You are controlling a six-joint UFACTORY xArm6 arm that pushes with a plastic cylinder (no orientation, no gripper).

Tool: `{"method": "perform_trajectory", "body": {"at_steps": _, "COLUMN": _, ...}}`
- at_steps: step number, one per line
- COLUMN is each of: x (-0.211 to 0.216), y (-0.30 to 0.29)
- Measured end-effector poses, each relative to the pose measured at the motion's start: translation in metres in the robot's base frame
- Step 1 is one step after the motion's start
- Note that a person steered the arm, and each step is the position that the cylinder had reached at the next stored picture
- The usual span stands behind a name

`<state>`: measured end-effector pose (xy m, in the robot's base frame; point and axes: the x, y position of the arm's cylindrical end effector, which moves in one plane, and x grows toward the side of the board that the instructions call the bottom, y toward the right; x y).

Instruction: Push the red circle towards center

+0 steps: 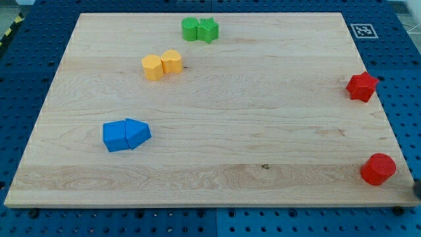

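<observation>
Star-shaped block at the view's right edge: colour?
Red. The star block shows clearly in the camera view.

1. Bright, even light falls over the board [217, 105], with no glare on the wood.
2. Shadows are short and soft, hugging each block's base, as under the red circle [378, 169].
3. Focus is slightly soft overall; a dark blurred smudge sits at the view's right edge.

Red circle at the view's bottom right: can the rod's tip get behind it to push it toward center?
Probably yes, but tight. The red circle sits alone at the board's right edge, no block beside it. My tip does not clearly show.
</observation>
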<state>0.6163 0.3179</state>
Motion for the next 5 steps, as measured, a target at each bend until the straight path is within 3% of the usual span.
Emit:
{"method": "perform_trajectory", "body": {"at_steps": 1, "x": -0.012, "y": 0.027}}
{"method": "perform_trajectory", "body": {"at_steps": 2, "x": -0.017, "y": 0.005}}
{"method": "perform_trajectory", "body": {"at_steps": 3, "x": -0.017, "y": -0.027}}
{"method": "perform_trajectory", "body": {"at_steps": 5, "x": -0.067, "y": -0.148}}
